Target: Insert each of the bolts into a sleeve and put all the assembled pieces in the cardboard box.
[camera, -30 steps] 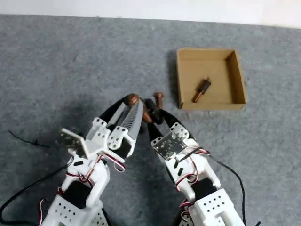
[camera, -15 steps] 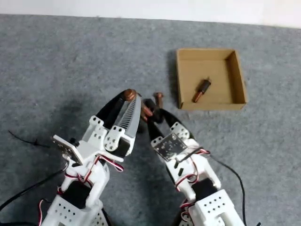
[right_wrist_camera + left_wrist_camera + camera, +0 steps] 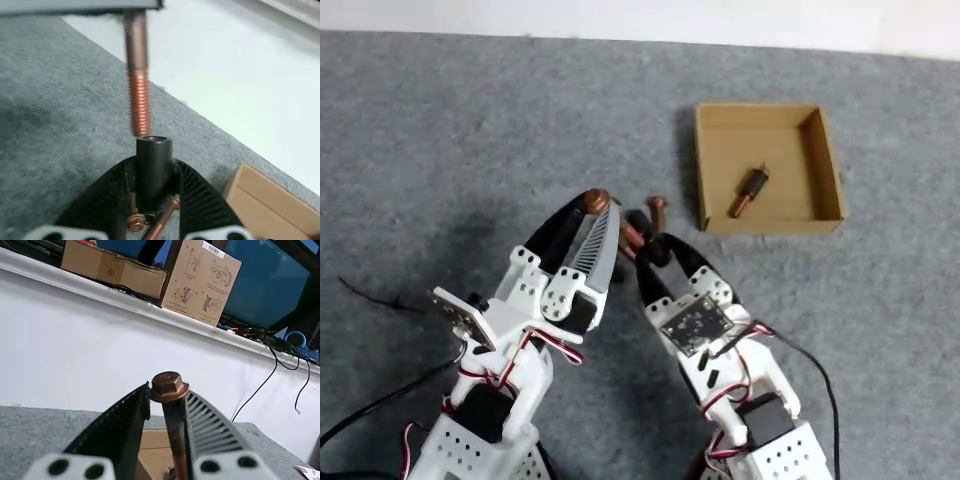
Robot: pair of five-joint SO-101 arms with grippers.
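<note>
Left end effector (image 3: 600, 205) is pinching a copper bolt (image 3: 170, 386) just under its hex head, held up off the grey surface (image 3: 440, 150). Right end effector (image 3: 152, 170) is clamped around a black sleeve (image 3: 154, 155), open end facing the bolt. The threaded tip sits right at the sleeve's rim, can't tell if it's in. 1 spare bolt (image 3: 657, 208) lies just beside the cardboard box (image 3: 820, 160), which has 1 assembled piece (image 3: 748, 192) inside.
</note>
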